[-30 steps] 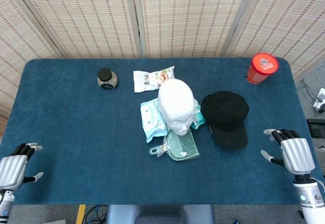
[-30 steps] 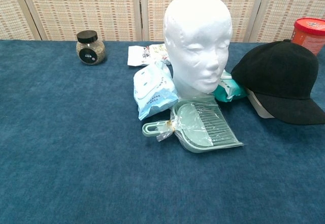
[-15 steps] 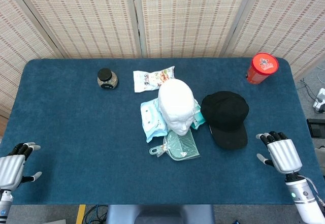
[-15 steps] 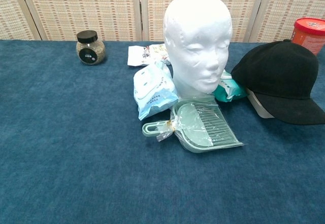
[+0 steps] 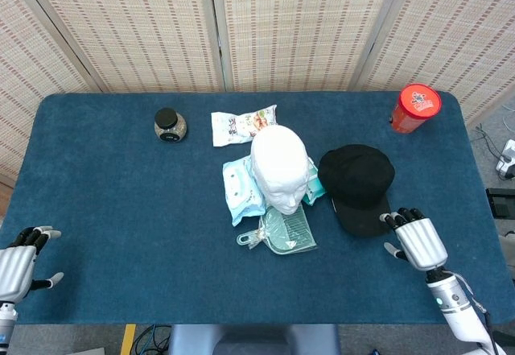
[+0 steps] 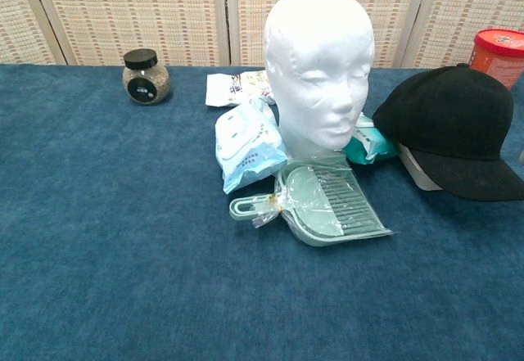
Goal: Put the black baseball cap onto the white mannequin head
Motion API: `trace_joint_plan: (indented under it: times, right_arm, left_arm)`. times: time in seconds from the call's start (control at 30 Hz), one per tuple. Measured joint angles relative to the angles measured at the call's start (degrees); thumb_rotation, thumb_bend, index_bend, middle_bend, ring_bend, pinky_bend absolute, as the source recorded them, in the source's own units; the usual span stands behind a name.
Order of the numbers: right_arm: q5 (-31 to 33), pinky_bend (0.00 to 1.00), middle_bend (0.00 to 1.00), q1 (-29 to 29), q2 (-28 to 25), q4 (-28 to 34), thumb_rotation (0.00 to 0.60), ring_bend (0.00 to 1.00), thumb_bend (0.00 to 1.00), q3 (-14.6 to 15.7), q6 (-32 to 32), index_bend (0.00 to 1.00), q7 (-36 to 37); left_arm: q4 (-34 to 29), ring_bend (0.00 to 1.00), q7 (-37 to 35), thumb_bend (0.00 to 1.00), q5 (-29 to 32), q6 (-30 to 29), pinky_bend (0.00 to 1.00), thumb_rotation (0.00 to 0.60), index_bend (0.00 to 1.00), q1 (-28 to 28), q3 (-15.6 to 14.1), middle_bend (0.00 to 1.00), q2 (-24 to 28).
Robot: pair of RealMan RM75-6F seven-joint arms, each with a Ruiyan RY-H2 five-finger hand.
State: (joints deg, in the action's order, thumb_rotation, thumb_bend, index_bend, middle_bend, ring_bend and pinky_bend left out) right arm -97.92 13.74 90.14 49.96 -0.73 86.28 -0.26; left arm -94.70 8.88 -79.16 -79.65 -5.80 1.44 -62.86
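Left hand sits at the near left corner of the blue table, fingers spread, holding nothing; chest view doesn't show it. Further back, a small glass jar w/ black lid stands alone, well apart from the rest. Then a printed snack packet lies flat just behind the white mannequin head.

The head stands upright in the middle of the table, face toward the near edge. A light-blue wipes pack leans against its left side; a second teal pack pokes out on its right, mostly hidden. A pale green dustpan in clear wrap lies right in front of the head, handle pointing left.

Black baseball cap rests on the table just right of the head, crown up, brim toward the near edge, nothing on the mannequin yet. Right hand is at the brim's near right corner, fingers apart and empty; fingertips look v. close to the brim, but can't tell if they touch. Red-lidded canister stands at the far right corner, behind the cap.
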Motion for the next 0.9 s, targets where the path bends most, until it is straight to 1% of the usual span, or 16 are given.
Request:
trace_joint_plan:
  times: [0.2,0.4,0.9]
  right_arm:
    - [-1.77,0.41,0.54,1.17,3.51,-5.97,0.600,0.37,0.00,0.31,3.05,0.42,1.14]
    - [-2.81,0.41,0.55,2.19,6.28,-10.85,0.600,0.38,0.00,0.89,5.11,0.42,2.36]
    - [-2.21,0.41,0.56,3.03,9.50,-17.82,0.600,0.38,0.00,1.48,6.78,0.43,4.25]
  left_arm:
    - [-0.33,0.16,0.13,0.02,0.05,-0.27,0.41,0.600,0.28,0.24,-0.03,0.23,0.24]
    - [-0.51,0.16,0.15,0.02,0.14,-0.50,0.41,0.600,0.28,0.36,0.08,0.23,0.44]
    - [-1.12,0.16,0.46,0.02,0.03,-0.57,0.41,0.600,0.28,0.49,-0.01,0.23,0.75]
